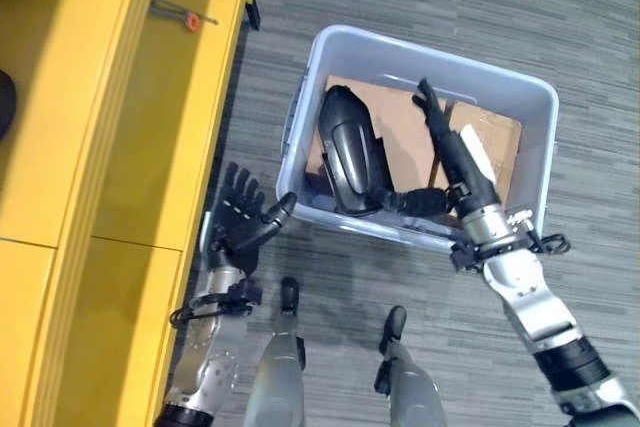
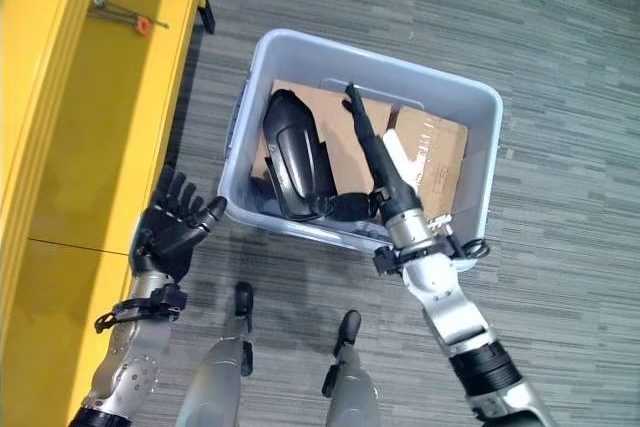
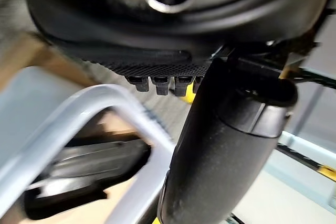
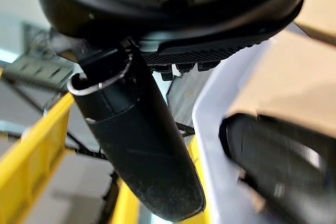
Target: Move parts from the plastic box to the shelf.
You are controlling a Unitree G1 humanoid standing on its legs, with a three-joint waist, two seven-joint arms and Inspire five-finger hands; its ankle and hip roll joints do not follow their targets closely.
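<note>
One glossy black curved part (image 1: 347, 149) in plastic box (image 1: 330, 47) w/ cardboard; both hands' fingers straight, empty.

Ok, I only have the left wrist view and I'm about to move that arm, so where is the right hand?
Observer: The right hand reaches into the plastic box, fingers straight, over the cardboard lining it.
Operator: Has it gripped anything?
Observer: Not that I can see. The black part lies on the cardboard, to the robot's left of that hand.
Operator: And where does my left hand sit overall?
Observer: The left hand is open and outside the box, at its near left corner, between the box and the yellow shelf.
</note>
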